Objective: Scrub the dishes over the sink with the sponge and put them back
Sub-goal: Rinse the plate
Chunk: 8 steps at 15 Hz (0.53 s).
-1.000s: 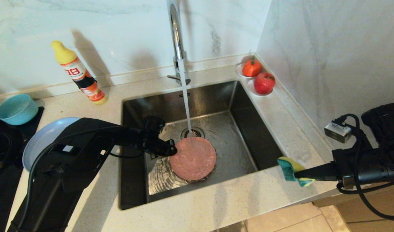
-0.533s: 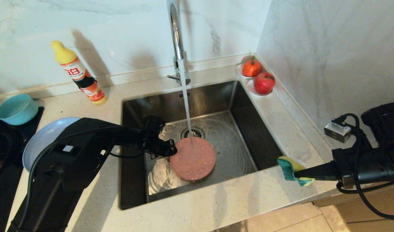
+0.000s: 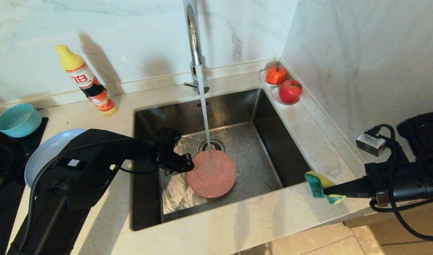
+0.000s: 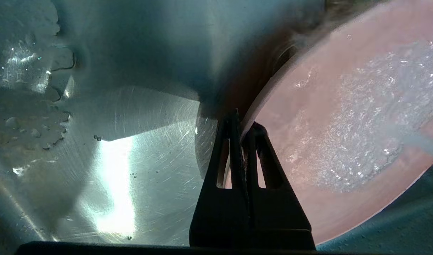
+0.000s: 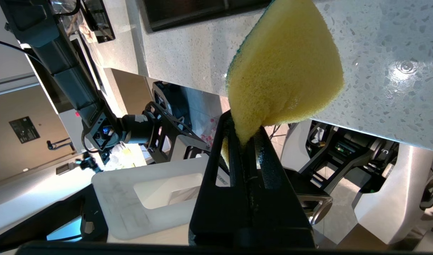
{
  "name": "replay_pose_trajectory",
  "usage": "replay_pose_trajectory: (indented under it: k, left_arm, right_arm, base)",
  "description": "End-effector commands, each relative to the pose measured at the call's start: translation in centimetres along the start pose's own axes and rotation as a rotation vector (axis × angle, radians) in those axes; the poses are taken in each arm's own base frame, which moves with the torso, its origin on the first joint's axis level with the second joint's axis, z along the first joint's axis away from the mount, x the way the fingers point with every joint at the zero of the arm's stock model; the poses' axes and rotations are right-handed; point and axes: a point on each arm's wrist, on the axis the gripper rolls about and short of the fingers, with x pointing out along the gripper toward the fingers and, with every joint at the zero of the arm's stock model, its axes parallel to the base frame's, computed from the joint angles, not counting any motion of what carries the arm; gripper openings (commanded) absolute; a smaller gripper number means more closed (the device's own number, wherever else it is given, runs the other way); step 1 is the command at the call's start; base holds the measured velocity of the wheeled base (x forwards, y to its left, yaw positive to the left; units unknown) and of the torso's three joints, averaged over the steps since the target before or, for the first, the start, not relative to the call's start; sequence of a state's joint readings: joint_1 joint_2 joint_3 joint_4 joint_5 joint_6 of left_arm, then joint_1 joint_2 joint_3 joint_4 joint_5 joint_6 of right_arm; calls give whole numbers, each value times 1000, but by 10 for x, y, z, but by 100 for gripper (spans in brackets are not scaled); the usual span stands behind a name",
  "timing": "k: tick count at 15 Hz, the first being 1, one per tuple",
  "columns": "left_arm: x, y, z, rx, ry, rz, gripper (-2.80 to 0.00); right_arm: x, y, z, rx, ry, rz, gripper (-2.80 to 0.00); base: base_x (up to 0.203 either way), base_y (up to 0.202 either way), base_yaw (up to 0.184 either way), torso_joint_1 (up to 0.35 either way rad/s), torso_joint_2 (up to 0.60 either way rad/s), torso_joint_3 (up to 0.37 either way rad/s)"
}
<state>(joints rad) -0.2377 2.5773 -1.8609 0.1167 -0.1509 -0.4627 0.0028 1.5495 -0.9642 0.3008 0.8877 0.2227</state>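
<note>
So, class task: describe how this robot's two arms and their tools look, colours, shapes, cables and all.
Both arms are matt black with boxy, angular shells and thin black cables looping alongside. The left tool and the right tool each end in flat, tapering black fingers with slot cut-outs. A small silver camera block with a cable sits on the right arm.

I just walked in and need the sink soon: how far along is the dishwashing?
Early. Nothing looks finished. In hand: the left gripper holds the pink plate under the running tap in the sink; the right gripper holds the sponge aside, not scrubbing. The pale plate and teal bowl wait on the counter.
</note>
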Motion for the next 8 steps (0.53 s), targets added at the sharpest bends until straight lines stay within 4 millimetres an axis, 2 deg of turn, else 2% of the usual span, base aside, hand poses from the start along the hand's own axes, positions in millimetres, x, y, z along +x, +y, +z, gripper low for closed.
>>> replay_pose_trajectory:
  k: [1, 8]
  left_arm:
    - [-6, -2, 3, -9, -4, -3, -280]
    - [-23, -12, 4, -29, -14, -8, -280]
  right_arm:
    - [1, -2, -1, 11, 9, 3, -280]
    - [3, -4, -2, 23, 16, 1, -280]
  base:
    - [0, 0, 0, 0, 0, 0]
    - [0, 0, 0, 0, 0, 0]
